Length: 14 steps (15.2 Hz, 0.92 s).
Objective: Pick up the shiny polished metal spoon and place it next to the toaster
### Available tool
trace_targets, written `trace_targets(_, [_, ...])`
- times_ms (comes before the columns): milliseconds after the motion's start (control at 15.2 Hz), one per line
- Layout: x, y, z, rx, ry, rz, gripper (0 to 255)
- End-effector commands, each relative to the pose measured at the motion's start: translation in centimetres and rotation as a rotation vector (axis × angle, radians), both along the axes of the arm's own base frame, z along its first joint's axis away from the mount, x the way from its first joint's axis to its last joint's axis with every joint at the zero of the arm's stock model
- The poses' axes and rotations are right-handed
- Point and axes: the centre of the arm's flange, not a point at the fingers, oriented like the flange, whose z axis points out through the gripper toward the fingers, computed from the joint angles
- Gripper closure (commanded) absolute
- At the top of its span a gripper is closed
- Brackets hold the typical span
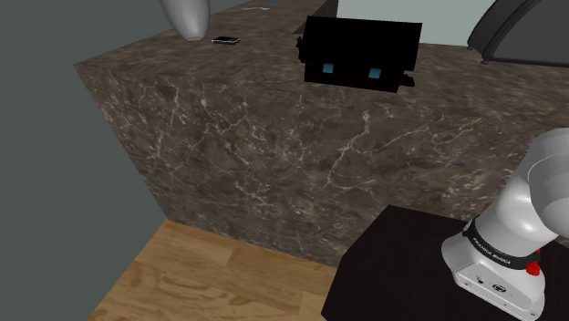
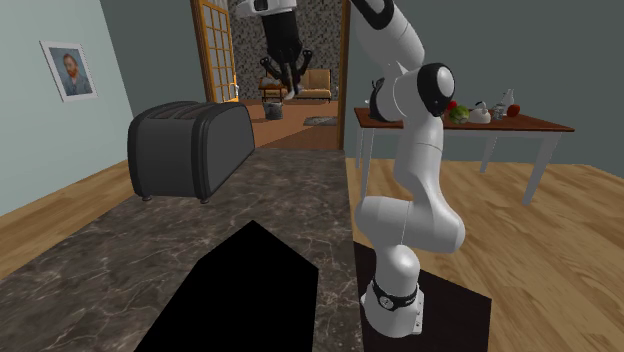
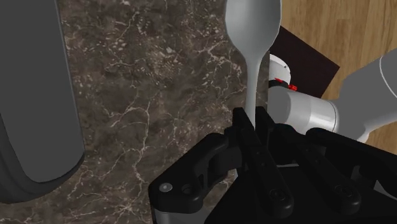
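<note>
First, the biggest: a dark brown stone counter (image 1: 274, 155) with thin pale lines all over. On top of it, a fat dark grey toaster (image 2: 190, 150) with rounded corners, set apart from a flat black box (image 1: 360, 50) (two small blue squares on its side). Beside the counter, a black stand (image 1: 392, 274) on a wooden floor (image 1: 210, 283), with the white arm (image 2: 410, 200) going up from it and bending over the counter.

Next, the black gripper (image 3: 252, 121). Hangs high above the counter in the second exterior view, pointing down. Squeezes its two fingers (image 3: 240, 130) tight on the thin handle of a pale grey spoon (image 3: 254, 28), one finger on each side, no gap left. Holds the spoon up in the air, round end sticking out past the fingertips, over bare stone, with the toaster near, off to one side.

Last, the smallest: a thin flat dark thing (image 1: 225, 39) on the counter, just beside the spoon's round end in the shoulder view. No way to tell what sits in the toaster's slots.
</note>
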Motion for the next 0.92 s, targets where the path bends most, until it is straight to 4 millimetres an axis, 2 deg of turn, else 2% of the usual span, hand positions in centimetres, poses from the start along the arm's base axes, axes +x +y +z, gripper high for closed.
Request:
trace_targets(0, [0.0,-0.1,-1.1,0.0,0.0,0.0,255])
trace_targets(858, [0.0,-0.1,-8.0,0.0,0.0,0.0,255])
